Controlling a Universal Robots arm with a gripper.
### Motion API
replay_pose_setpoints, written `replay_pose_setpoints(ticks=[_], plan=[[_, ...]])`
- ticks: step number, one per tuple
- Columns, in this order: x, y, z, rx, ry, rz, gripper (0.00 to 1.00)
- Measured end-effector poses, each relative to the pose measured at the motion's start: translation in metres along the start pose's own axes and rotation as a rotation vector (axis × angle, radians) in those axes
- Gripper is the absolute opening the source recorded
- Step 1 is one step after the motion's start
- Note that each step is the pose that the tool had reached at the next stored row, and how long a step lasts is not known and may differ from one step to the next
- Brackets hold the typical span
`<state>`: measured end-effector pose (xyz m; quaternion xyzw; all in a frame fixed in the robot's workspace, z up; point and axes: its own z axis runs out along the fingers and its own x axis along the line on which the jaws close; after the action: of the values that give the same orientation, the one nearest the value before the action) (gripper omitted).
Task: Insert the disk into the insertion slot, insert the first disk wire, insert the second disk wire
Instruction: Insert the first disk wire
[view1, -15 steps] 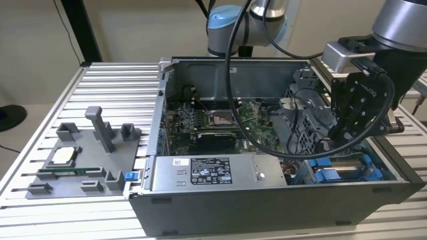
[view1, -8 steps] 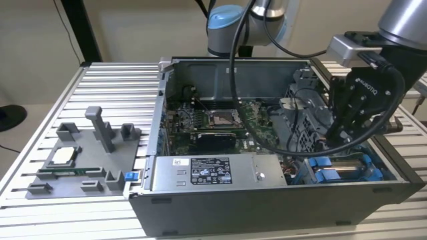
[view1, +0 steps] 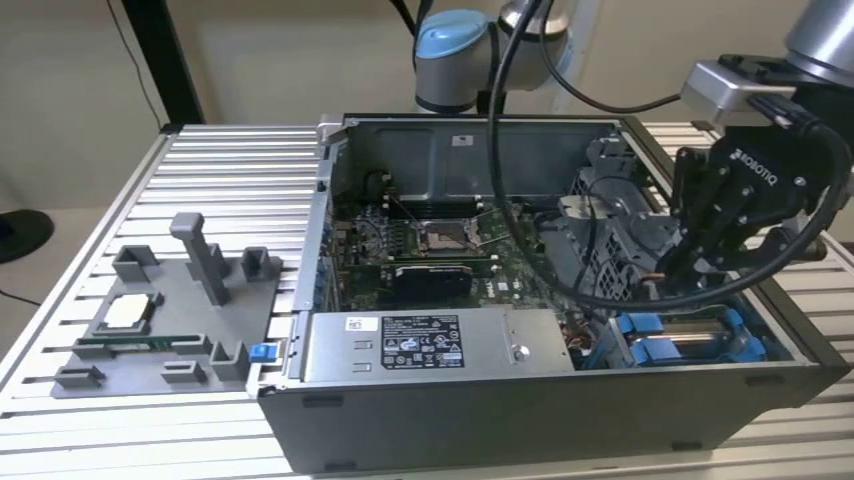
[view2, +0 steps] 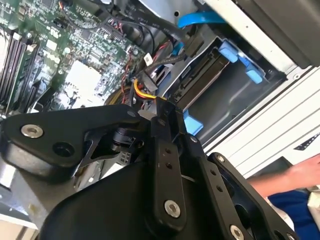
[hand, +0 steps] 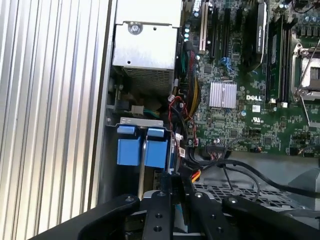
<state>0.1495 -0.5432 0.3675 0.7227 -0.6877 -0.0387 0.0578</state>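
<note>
My gripper (view1: 671, 272) hangs inside the open computer case at the exterior view's right, just over the drive bay. In both wrist views its fingers stand closed together on the plug end of a disk wire (view2: 142, 92) with yellow, red and black strands (hand: 196, 175). The disk (view2: 200, 82) sits edge-on in the grey insertion slot (view2: 225, 112), with its blue carrier tabs (hand: 142, 151) showing beside my fingertips (hand: 165, 192). The blue carrier (view1: 667, 345) lies just below the gripper in the exterior view.
The grey labelled power-supply box (view1: 427, 345) fills the case's front. The motherboard (view1: 427, 240) lies behind it. A grey fixture tray (view1: 160, 320) stands outside the case at the exterior view's left. A person's hand (view2: 300, 170) is near the case's outer wall.
</note>
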Motion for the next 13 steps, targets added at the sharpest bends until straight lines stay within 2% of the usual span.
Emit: replay_pose_setpoints(ticks=[3, 13], plan=[[0.0010, -0.0058, -0.0007, 0.0001, -0.0057, 0.003, 0.00], [0.0038, -0.0108, 0.0013, -0.0001, -0.0155, 0.030, 0.00]])
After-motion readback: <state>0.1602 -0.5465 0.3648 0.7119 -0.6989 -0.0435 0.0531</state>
